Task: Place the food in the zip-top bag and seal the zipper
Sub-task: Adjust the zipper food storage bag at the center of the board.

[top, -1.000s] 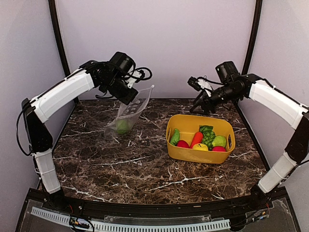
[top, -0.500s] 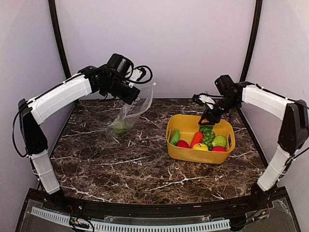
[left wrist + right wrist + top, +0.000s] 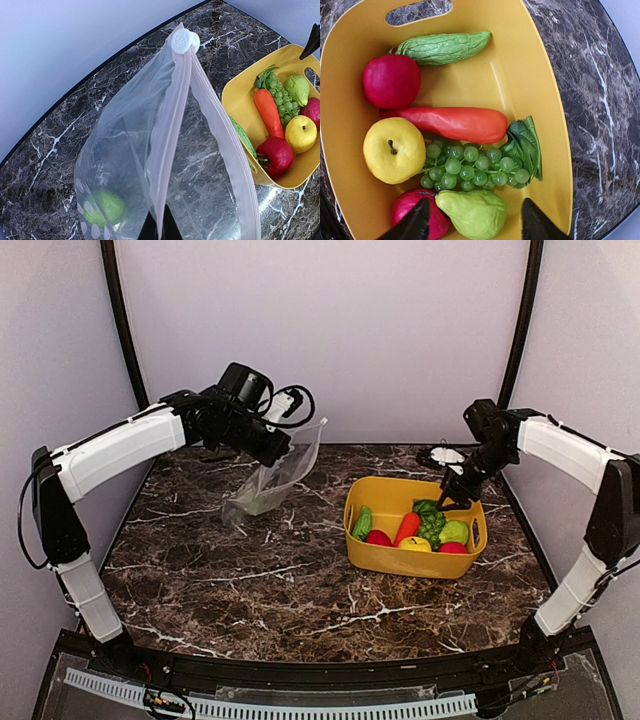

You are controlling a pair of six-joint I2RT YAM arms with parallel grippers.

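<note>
Left jaws are pinching the unsealed bag, seemingly one green fruit inside; right jaws are gaping over the basket's food.

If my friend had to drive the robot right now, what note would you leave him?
The left end effector is shut on the mouth edge of the zip-top bag, holding it up with the mouth open.
The right end effector is open and empty, hovering over the green pear in the yellow basket.
Done: one green piece is in the bag.
Left: cucumber, carrot, grapes, leafy greens, yellow fruit, red balls and the pear; then close the zipper.
</note>
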